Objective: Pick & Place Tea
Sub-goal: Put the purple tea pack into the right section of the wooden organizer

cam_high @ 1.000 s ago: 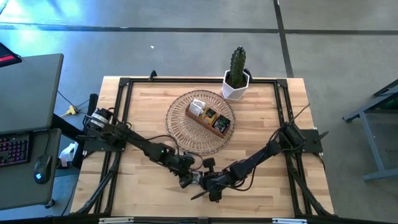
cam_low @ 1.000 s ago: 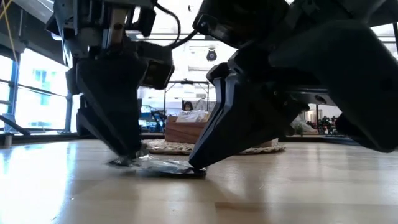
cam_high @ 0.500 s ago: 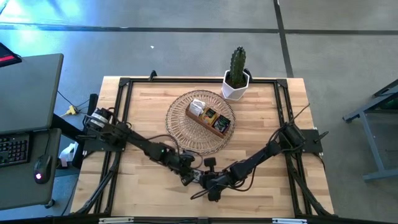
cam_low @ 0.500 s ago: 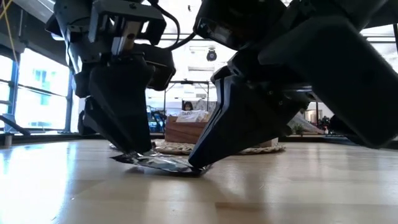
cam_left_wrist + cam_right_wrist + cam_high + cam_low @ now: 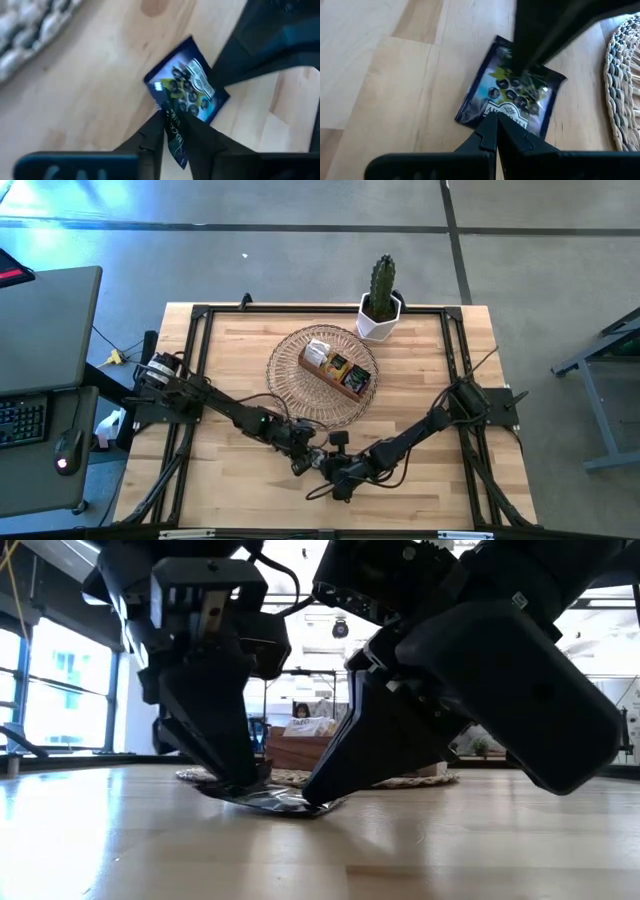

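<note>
Since a second ago, my left tool [image 5: 245, 772] has slid in along the bench [image 5: 230, 360] and narrowed its fingers around one edge of the tea packet [image 5: 186, 92], lifting that edge slightly. I judge it has a pinch on the packet, though not yet a firm one. My right tool [image 5: 496, 131] is fully closed, tips pressing the opposite edge down to pin it.

I reckon the dark foil packet is nearly weightless, thin, floppy and slick, so an edge pinch is the only real hold; a flat grab would skate.

Smooth pale wood offers little friction. The wicker basket [image 5: 320, 375] with its wooden box [image 5: 338, 370] sits just beyond, a potted cactus [image 5: 381, 300] farther back.
</note>
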